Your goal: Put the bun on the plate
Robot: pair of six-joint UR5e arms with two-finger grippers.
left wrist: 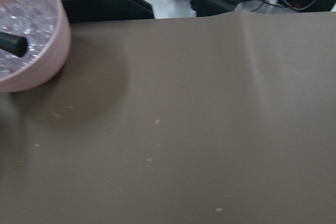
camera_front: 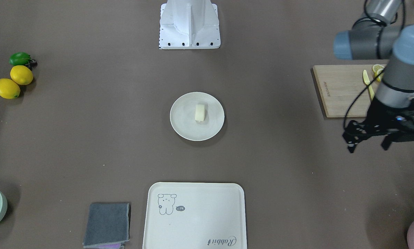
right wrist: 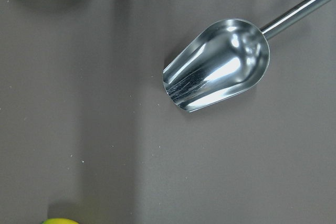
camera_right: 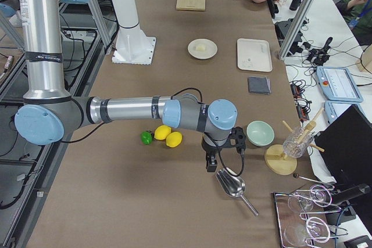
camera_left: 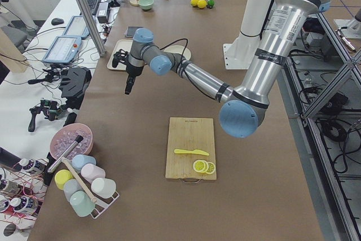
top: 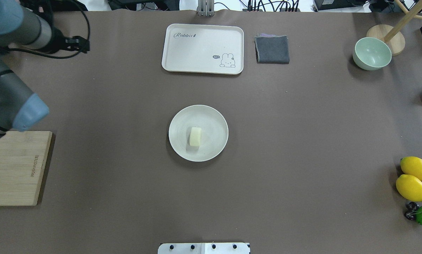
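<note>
Atop plate (camera_front: 179,121), bun (camera_front: 200,112); tray (camera_front: 207,214) reads "Rabbit"; left gripper (camera_front: 369,147) gapes empty; right gripper (camera_right: 210,165) unclear.

Brown table (left wrist: 199,129), pink bowl (left wrist: 60,45) of clear pieces upper left, black handle (left wrist: 11,44) inside

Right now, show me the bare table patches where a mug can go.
Widest bare stretch: between the round cream plate and the two yellow lemons. Also free: plate to bamboo cutting board, plate to rectangular cream tray. Crowded: the corner around the pale green bowl.
</note>
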